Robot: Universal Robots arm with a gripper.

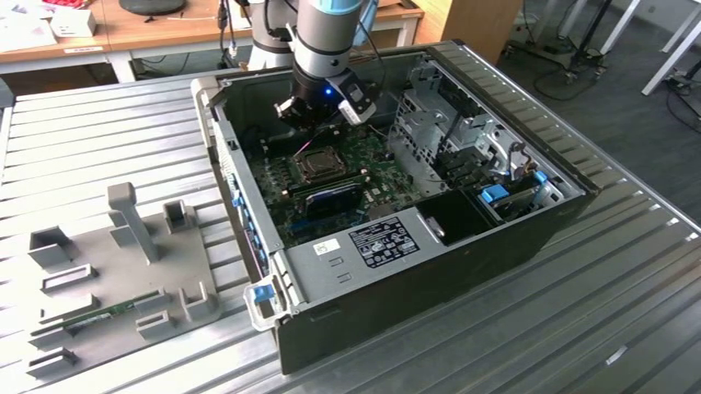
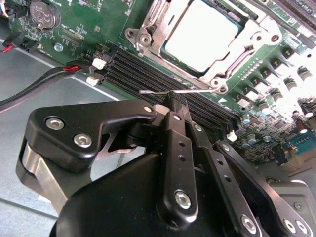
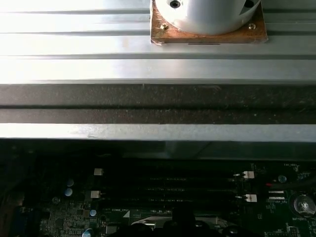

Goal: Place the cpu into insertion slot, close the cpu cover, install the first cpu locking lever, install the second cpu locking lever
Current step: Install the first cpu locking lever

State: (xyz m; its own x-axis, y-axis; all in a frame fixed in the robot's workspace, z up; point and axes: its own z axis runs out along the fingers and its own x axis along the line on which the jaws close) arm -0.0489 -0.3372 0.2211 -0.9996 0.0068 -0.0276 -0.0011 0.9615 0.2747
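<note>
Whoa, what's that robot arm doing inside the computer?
The robot arm's gripper is down inside an open computer case, over the green circuit board. The cpu is already seated, and the silvery cpu cover lies down around it. In the second wrist view the fingers are shut together, tips right at a thin metal locking lever. Whether they pinch it or just push it is unclear.

Black rectangular sticker [image 1: 383, 241]: white print, none legible; well apart from the claw [image 1: 320, 125].
Small white sticker [image 1: 327, 246]: unreadable, just beside it.
</note>
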